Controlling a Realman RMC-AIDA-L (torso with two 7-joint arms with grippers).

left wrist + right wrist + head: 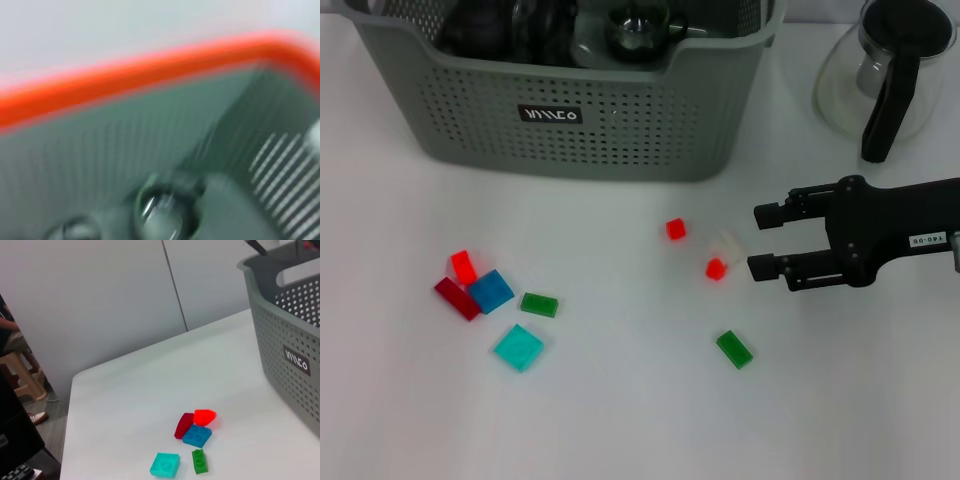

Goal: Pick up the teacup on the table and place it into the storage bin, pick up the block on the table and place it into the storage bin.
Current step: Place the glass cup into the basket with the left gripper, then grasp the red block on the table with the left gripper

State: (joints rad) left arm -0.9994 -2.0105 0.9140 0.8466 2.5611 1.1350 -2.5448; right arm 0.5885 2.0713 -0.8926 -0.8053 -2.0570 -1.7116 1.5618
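Now the right pincer (pixel 752 241) hovers released, jaws apart, just right of a small red block (pixel 715 268) on the table (pixel 620 420), near the storage bin (pixel 620 130). Light, rigid, slick plastic: pinch its flat sides. Left pincer unseen.

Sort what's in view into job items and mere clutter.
Job: grey-green perforated plastic storage bin; small red block by the open right gripper; glass teacup inside the bin.
Clutter: glass teapot with black handle.
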